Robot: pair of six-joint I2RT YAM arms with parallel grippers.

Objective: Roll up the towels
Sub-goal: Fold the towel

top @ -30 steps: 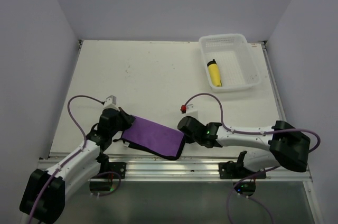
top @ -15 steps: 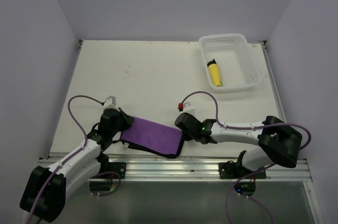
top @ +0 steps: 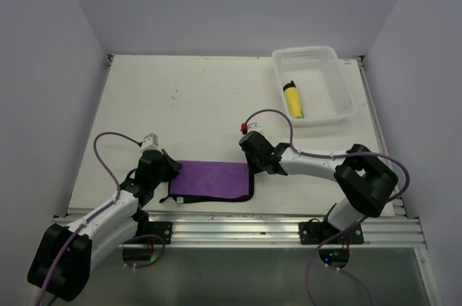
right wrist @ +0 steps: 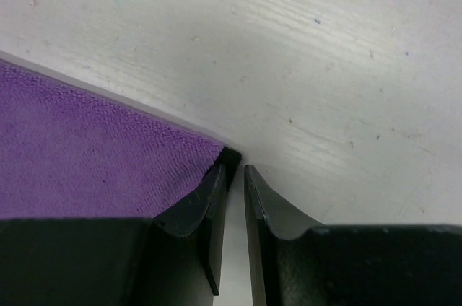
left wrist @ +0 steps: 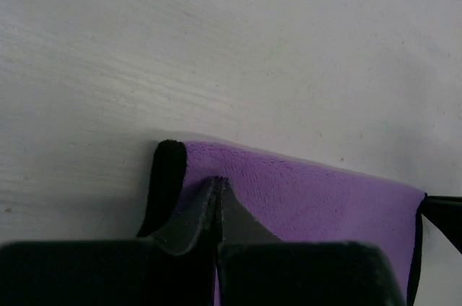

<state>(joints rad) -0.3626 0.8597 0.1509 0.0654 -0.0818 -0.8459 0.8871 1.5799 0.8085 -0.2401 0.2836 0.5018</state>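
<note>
At 6 o'clock on the white table (top: 195, 97), near its front edge: purple towel (top: 213, 180), flat, long axis 9-to-3; white basket (top: 307, 52) well apart at 1 o'clock w/ yellow bottle (top: 292, 101) inside. Top view: arm bodies hide both sets of tips. Wrist views only: left gripper (left wrist: 218, 183) closed tight, tips on cloth by its curled black 9 o'clock edge, pinch vs. press can't tell; right gripper (right wrist: 234, 170) fingers a slit apart, bare table between, one finger touching towel's black corner at 2 o'clock.
</note>
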